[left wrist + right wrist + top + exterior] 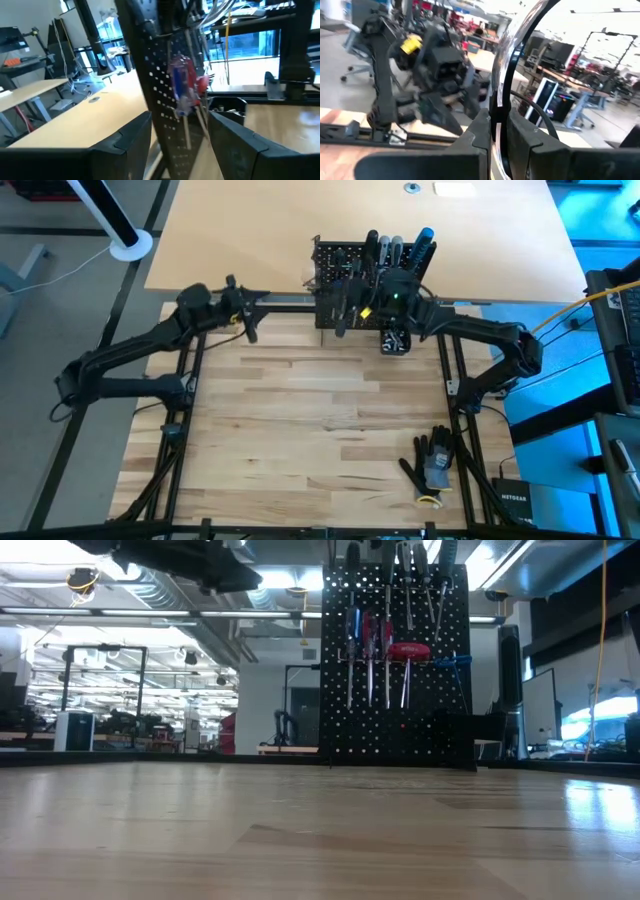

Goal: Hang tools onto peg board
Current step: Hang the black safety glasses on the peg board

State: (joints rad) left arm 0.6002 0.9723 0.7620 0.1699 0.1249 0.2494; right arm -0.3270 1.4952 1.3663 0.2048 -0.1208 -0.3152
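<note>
The black peg board (pixel 345 275) stands upright at the table's far middle. Several tools with red and blue handles (pixel 385 645) hang on its near face, and they also show in the left wrist view (pixel 185 82). My left gripper (pixel 243 315) is open and empty, just left of the board, with the board's edge (pixel 160 100) ahead between its fingers. My right gripper (pixel 345 312) is in front of the board's near face, shut on a thin dark shiny tool shaft (pixel 512 60). Which tool that is I cannot tell. My right gripper pinches the thin shaft (pixel 496 131) between its two fingers, which lie across it. The fingers point roughly level toward the table's left. The shaft rises up out of the fingers, clear of the table. Its ends do not show.
A small black cup (pixel 395 340) stands just right of the board's foot, under my right arm. Black gloves (pixel 433 465) lie near the table's right front. The wooden top (pixel 300 430) in front of the board is bare. A tan surface (pixel 250 230) lies beyond the table.
</note>
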